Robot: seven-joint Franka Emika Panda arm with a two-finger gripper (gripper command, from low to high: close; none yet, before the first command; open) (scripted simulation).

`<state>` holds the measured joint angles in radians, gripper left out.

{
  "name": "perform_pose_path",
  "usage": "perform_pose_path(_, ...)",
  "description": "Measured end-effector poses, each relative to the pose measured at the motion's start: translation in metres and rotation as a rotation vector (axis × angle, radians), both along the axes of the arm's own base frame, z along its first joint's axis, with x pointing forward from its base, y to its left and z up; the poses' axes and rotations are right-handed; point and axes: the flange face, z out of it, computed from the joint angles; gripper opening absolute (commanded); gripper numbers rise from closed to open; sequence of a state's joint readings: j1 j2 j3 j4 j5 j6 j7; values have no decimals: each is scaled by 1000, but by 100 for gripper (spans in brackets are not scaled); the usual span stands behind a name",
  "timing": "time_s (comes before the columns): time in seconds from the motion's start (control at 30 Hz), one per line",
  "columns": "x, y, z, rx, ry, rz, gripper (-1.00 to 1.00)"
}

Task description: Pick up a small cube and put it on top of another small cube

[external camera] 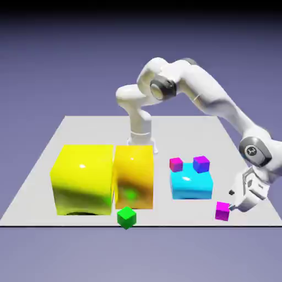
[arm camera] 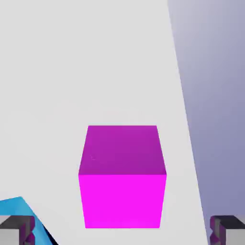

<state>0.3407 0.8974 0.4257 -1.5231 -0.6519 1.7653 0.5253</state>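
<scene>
Magenta-pink, glossy: the small cube [external camera: 222, 211] sat on the grey table [external camera: 33, 187] near its front edge, at the exterior view's right, to the right of and nearer than the cyan block [external camera: 191, 185]. The gripper [external camera: 238, 205] hung just beside that cube on its right, at the end of the white arm [external camera: 220, 104]; its fingers stood wide apart, holding nothing. In the hand view the small cube [arm camera: 122, 177] lay on the table [arm camera: 72, 62] ahead of the hand and centred in the gap, with one grey fingertip [arm camera: 16, 228] at the lower left corner and the other [arm camera: 228, 228] at the lower right, both clear of the cube's sides. A sliver of cyan block [arm camera: 19, 206] showed beside the left fingertip. Another small cube [external camera: 126, 217], bright green, rested at the table's front edge, well apart to the left, just in front of the narrower yellow block [external camera: 134, 177]. A wider yellow block [external camera: 82, 179] stood touching that one on its left. On the cyan block's top sat a second magenta cube [external camera: 175, 164] at the left and a violet-blue cube [external camera: 201, 163] at the right.
</scene>
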Motion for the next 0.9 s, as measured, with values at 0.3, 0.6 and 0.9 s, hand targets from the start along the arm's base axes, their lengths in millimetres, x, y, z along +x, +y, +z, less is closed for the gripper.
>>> perform_pose_path(0.3,45,-62,43,-19,12,-256,-100)
perform_pose_path(0.6,106,-317,71,-28,13,-1046,-100)
perform_pose_path(0.9,80,-447,47,3,2,-1464,-100)
